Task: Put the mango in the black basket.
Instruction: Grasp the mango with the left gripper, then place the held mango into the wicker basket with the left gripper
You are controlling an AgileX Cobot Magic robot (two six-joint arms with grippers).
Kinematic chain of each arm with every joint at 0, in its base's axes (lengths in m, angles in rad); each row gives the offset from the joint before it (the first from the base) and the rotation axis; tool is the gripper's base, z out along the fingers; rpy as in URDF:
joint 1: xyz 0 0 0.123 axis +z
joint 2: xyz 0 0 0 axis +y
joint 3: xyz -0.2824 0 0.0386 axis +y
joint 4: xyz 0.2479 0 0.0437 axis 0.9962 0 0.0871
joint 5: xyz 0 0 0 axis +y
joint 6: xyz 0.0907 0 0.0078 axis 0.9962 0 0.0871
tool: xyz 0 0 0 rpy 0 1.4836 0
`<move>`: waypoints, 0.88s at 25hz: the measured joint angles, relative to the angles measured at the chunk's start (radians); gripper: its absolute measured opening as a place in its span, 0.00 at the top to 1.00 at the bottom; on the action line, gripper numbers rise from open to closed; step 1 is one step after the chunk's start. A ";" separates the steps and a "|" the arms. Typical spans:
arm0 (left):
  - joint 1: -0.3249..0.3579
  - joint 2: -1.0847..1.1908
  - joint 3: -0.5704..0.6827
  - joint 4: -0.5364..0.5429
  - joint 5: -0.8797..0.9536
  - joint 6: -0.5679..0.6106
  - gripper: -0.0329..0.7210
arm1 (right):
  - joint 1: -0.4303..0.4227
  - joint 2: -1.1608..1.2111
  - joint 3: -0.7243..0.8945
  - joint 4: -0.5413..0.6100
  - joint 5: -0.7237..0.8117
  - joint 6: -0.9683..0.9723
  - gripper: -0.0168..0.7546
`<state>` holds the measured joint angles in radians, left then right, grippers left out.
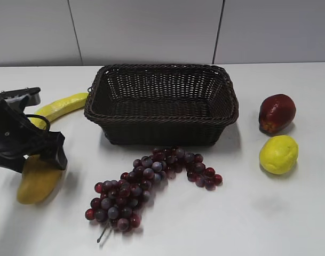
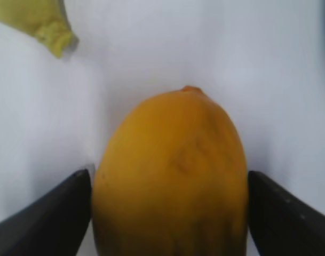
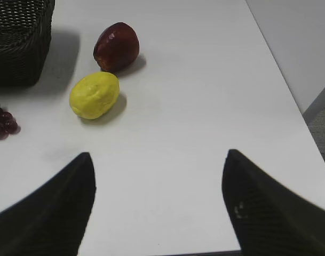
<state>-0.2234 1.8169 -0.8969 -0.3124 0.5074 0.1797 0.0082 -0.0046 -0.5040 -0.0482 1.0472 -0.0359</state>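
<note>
The mango (image 1: 37,184) lies on the white table at the front left, plump and yellow-orange. In the left wrist view the mango (image 2: 173,176) fills the space between my black jaws. My left gripper (image 1: 45,154) sits over it, and in the left wrist view the left gripper (image 2: 169,186) has both jaws against the fruit's sides. The black basket (image 1: 162,118) stands empty at the table's middle back, to the right of the mango; its corner shows in the right wrist view (image 3: 18,42). My right gripper (image 3: 159,181) is open and empty over bare table.
A yellow banana (image 1: 61,106) lies behind the mango, its tip in the left wrist view (image 2: 45,26). Purple grapes (image 1: 146,181) lie in front of the basket. A red fruit (image 1: 277,112) and a lemon (image 1: 278,154) sit at the right.
</note>
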 joint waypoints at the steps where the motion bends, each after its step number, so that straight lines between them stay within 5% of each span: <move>1: -0.002 0.011 0.000 0.000 0.000 0.000 0.05 | 0.000 0.000 0.000 0.000 0.000 0.000 0.24; 6: -0.003 0.025 -0.004 0.000 0.008 0.000 0.21 | 0.000 0.000 0.000 0.000 0.000 0.000 0.24; 11: -0.003 0.022 -0.078 0.008 0.139 0.000 0.22 | 0.000 0.000 0.000 0.000 0.000 0.000 0.24; 17: -0.003 -0.045 -0.307 0.009 0.333 0.000 0.22 | 0.000 0.000 0.000 0.000 0.000 0.000 0.24; 22: -0.016 -0.069 -0.531 -0.032 0.306 0.000 0.22 | 0.000 0.000 0.000 0.000 0.000 0.000 0.24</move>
<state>-0.2392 1.7474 -1.4278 -0.3442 0.8135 0.1797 0.0082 -0.0046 -0.5040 -0.0482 1.0472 -0.0359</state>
